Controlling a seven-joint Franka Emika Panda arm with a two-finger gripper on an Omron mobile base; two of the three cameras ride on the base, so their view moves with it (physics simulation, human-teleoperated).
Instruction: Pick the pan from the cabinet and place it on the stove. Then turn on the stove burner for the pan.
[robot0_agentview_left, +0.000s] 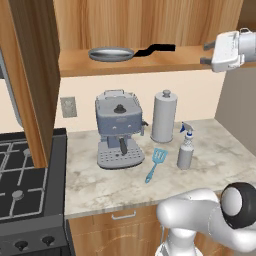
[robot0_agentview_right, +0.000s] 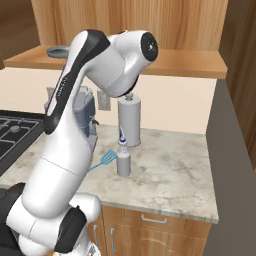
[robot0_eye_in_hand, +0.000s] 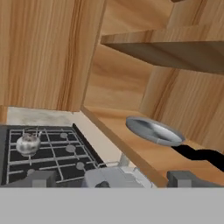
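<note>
The silver pan (robot0_agentview_left: 111, 53) lies on the lower shelf of the open wooden cabinet (robot0_agentview_left: 150, 64), its black handle (robot0_agentview_left: 161, 48) pointing right. My gripper (robot0_agentview_left: 205, 53) hovers at shelf height to the right of the handle tip, apart from it, fingers pointing left and open with nothing between them. In the hand view the pan (robot0_eye_in_hand: 154, 130) sits ahead on the shelf with its handle (robot0_eye_in_hand: 199, 154) running toward my right fingertip (robot0_eye_in_hand: 186, 178). The black stove (robot0_agentview_left: 25, 185) is at the lower left below the counter's end. A sliver of the pan (robot0_agentview_right: 57, 50) peeks out behind my arm.
The cabinet's open door (robot0_agentview_left: 30, 75) hangs over the stove's right side. On the marble counter stand a grey coffee machine (robot0_agentview_left: 119, 127), a paper towel holder (robot0_agentview_left: 164, 116), a spray bottle (robot0_agentview_left: 185, 147) and a blue spatula (robot0_agentview_left: 156, 162). A shiny kettle (robot0_eye_in_hand: 28, 143) sits on the stove.
</note>
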